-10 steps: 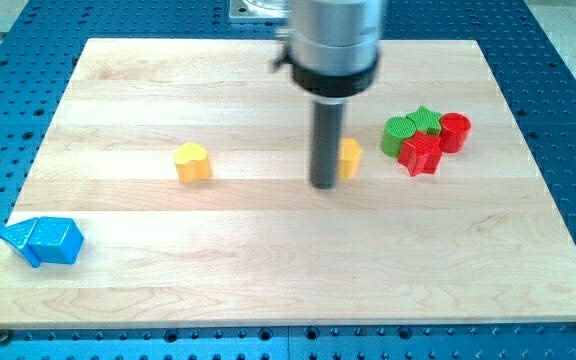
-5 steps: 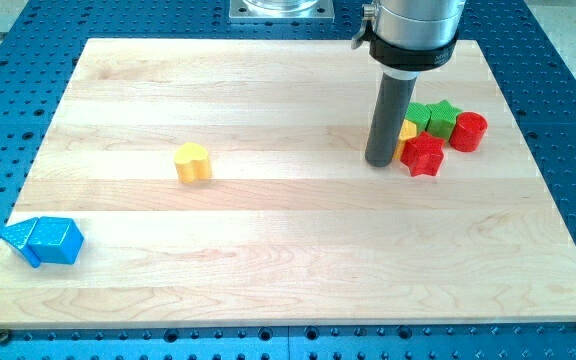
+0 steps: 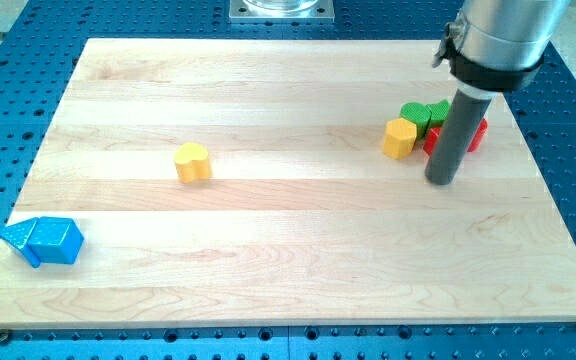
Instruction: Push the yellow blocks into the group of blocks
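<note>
A yellow heart-shaped block (image 3: 192, 161) lies alone left of the board's middle. A second yellow block (image 3: 399, 138) sits at the right, touching the left side of the group. The group holds a green block (image 3: 415, 113), a green star (image 3: 436, 112) and red blocks (image 3: 476, 134), partly hidden behind the rod. My tip (image 3: 441, 181) rests on the board just below and right of the second yellow block, in front of the red blocks.
Two blue blocks (image 3: 43, 240) lie together near the wooden board's lower left corner. The board's right edge (image 3: 543, 160) runs close to the group. Blue perforated table surrounds the board.
My tip pushed the right yellow block rightward into the green and red group, then moved on right and down to the front of the red blocks. The heart block stayed put.
</note>
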Controlling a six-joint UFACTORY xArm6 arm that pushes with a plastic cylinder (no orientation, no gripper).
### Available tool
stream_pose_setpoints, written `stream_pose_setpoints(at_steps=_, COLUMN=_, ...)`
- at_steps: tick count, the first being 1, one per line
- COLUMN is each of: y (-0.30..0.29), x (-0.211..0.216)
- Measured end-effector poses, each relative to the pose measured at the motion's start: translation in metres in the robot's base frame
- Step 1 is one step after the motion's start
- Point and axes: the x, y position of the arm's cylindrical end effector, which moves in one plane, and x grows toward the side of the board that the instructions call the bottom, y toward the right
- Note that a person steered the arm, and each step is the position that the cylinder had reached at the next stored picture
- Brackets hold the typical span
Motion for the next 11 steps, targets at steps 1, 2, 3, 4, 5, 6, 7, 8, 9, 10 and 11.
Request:
stream_pose_setpoints(at_steps=1, y=-0.122, x=0.018)
stream_pose_setpoints(at_steps=2, y=-0.245, x=0.018)
stream_pose_setpoints(at_steps=3, y=-0.344, x=0.018)
stream_pose_setpoints(at_steps=4, y=-0.324, x=-0.002)
stream_pose_setpoints(at_steps=5, y=-0.241, x=-0.027)
stream_pose_setpoints(at_steps=6, y=-0.165, x=-0.027)
stream_pose_setpoints(at_steps=7, y=-0.209, x=-0.03)
stream_pose_setpoints(at_steps=8, y=-0.222, x=-0.05)
stream_pose_setpoints(at_steps=9, y=-0.141, x=-0.062)
stream_pose_setpoints(at_steps=10, y=-0.086, x=-0.062)
stream_pose_setpoints(at_steps=11, y=-0.115, x=-0.071)
